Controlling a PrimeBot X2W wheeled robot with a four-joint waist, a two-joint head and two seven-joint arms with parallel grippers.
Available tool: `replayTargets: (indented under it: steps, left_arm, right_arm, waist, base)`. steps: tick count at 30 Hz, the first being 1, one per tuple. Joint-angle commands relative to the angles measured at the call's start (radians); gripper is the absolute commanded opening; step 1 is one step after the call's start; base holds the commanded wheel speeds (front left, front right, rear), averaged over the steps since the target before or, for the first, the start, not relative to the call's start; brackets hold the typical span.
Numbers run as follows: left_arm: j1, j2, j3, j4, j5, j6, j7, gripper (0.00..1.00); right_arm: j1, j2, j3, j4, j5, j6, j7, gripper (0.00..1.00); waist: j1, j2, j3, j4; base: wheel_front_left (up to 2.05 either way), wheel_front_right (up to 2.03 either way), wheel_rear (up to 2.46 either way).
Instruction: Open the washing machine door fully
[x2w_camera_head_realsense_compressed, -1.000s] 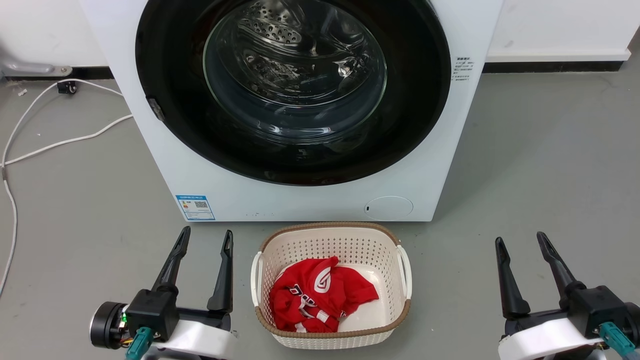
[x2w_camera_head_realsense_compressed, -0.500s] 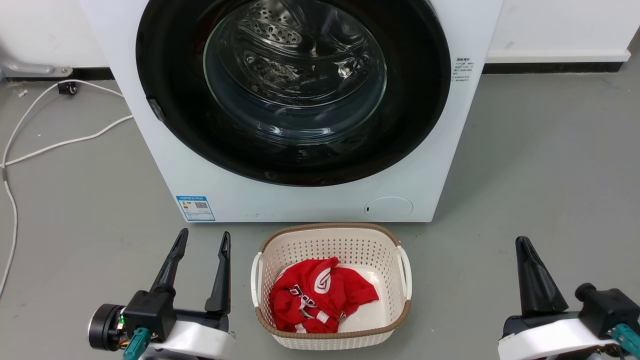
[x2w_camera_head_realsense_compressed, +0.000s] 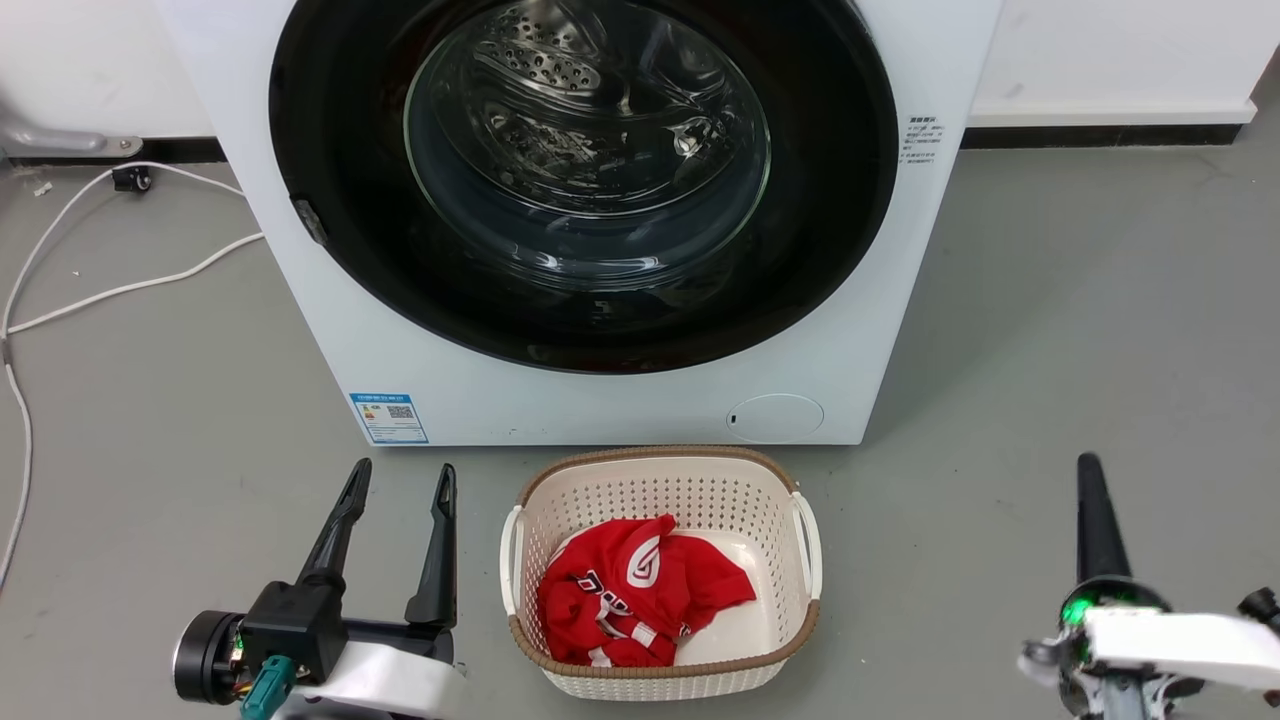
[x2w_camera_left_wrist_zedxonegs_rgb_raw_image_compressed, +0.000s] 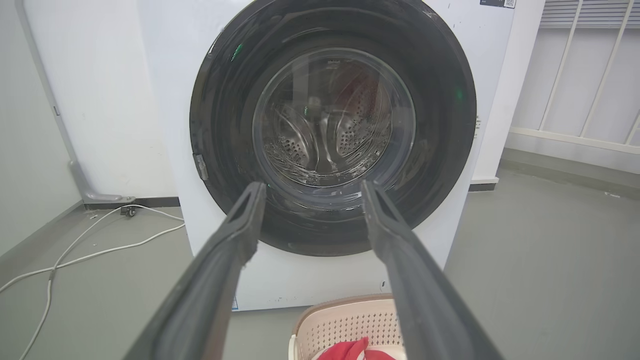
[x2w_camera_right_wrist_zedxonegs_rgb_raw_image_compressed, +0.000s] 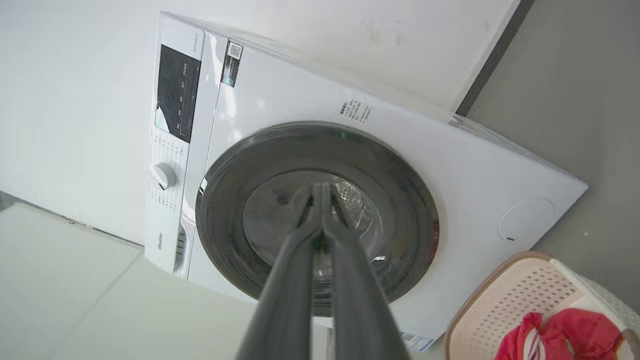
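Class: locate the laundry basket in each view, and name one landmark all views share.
Head view: laundry basket at bottom centre.
Left wrist view: laundry basket at bottom edge, right of centre.
Right wrist view: laundry basket in bottom right corner.
Shared landmark: washing machine door.

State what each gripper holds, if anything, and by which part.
Nothing. The left gripper is open and empty; the right gripper is shut on nothing, both clear of the door.
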Motion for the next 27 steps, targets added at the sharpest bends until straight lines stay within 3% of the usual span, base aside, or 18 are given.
replayTargets:
  steps: [1,5,8,12,20,27]
  left_arm:
    - [-0.002,-0.002,0.004,0.0,-0.004,0.001,-0.003,1.0]
    - [-0.008,-0.002,0.008,-0.005,-0.009,0.009,-0.003,1.0]
    - [-0.017,-0.002,0.014,-0.009,-0.013,0.011,-0.003,1.0]
    - [-0.029,-0.002,0.019,-0.014,-0.014,0.012,-0.003,1.0]
    - [-0.075,-0.001,0.029,-0.024,-0.016,0.005,-0.003,1.0]
    - [-0.124,-0.001,0.032,-0.038,-0.023,-0.004,-0.003,1.0]
  right_arm:
    - [-0.019,0.002,-0.006,-0.005,0.036,0.0,-0.002,0.0]
    - [-0.076,0.001,-0.036,-0.021,0.284,0.0,-0.002,0.0]
    - [-0.138,0.001,-0.07,-0.011,0.374,0.0,-0.002,0.0]
    - [-0.261,-0.051,-0.125,0.066,0.471,0.0,0.03,0.0]
    - [-0.561,-0.188,-0.09,0.291,0.559,0.0,0.097,0.0]
    - [-0.86,-0.299,0.045,0.551,0.565,0.0,0.201,0.0]
  waist:
    - [0.0,0.0,0.001,-0.001]
    - [0.0,0.0,0.009,-0.006]
    - [0.0,0.0,0.021,-0.011]
    - [0.0,0.0,0.045,-0.013]
    - [0.0,0.0,0.111,-0.006]
    - [0.0,0.0,0.181,0.009]
  base:
    - [0.0,0.0,0.0]
    - [0.0,0.0,0.0]
    - [0.0,0.0,0.0]
    - [0.0,0.0,0.0]
    - [0.0,0.0,0.0]
    - [0.0,0.0,0.0]
